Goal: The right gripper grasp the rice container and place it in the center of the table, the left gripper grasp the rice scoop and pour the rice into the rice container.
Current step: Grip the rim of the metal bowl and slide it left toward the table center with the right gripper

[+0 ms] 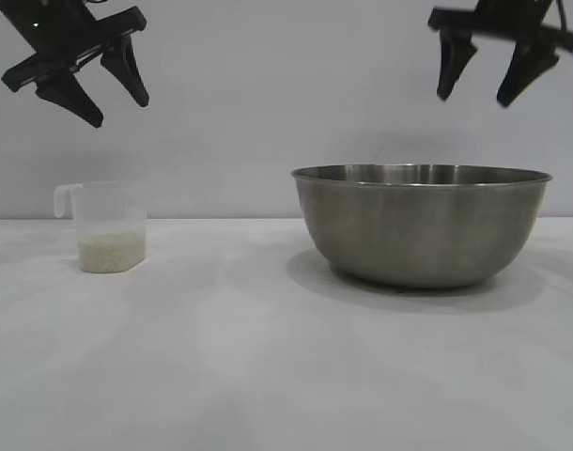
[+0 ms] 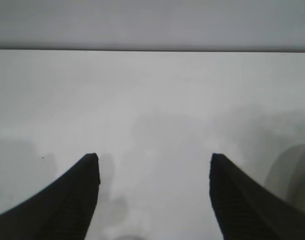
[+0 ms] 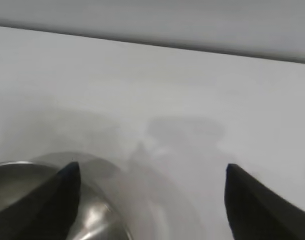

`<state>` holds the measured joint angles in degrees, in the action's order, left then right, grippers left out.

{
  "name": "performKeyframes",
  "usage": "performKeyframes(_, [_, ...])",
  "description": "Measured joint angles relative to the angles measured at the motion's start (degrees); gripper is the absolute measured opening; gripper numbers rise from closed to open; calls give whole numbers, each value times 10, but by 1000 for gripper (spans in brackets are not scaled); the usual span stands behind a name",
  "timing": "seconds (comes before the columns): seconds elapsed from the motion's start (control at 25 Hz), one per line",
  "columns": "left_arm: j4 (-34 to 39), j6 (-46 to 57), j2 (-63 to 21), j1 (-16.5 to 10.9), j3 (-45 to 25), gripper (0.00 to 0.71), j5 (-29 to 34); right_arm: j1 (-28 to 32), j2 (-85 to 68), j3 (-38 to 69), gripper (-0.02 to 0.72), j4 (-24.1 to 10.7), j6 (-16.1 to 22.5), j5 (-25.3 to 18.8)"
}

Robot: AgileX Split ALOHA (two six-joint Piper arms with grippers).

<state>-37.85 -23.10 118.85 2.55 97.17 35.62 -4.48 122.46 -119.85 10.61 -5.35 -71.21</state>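
The rice container (image 1: pixel 421 225), a wide steel bowl, stands on the white table (image 1: pixel 268 366) right of centre. The rice scoop (image 1: pixel 108 225), a translucent cup with a loop handle, stands at the left with a low layer of rice (image 1: pixel 110 252) in it. My left gripper (image 1: pixel 117 108) hangs open high above the scoop, holding nothing; its wrist view shows its spread fingers (image 2: pixel 153 159) over bare table. My right gripper (image 1: pixel 474 99) hangs open above the bowl's right half, well clear of the rim. In its wrist view (image 3: pixel 152 169) the bowl (image 3: pixel 100 220) lies under one finger.
A plain pale wall closes the scene behind the table's far edge. White tabletop stretches between the scoop and the bowl and in front of both. A blurred pale rounded shape (image 2: pixel 292 172) shows at the edge of the left wrist view.
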Motion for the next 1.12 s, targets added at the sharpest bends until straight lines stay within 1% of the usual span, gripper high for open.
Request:
performKeyframes(0.12, [0,0,0,0,0,399,0,-2,0,0,498,19,4,0])
performKeyframes(0.24, [0,0,0,0,0,399,0,-10,0,15,498,27,9,0])
performKeyframes(0.32, [0,0,0,0,0,399,0,-16,0,44,498,31,12,0])
performKeyframes(0.52, [0,0,0,0,0,399,0,-22,0,120,498,26,14,2])
performKeyframes(0.68, [0,0,0,0,0,399,0,-22,-1,163,498,7,15,3])
performKeyframes(0.96, [0,0,0,0,0,399,0,-22,-8,202,498,3,16,7])
performKeyframes(1.12, [0,0,0,0,0,399,0,-22,-8,205,498,3,16,7])
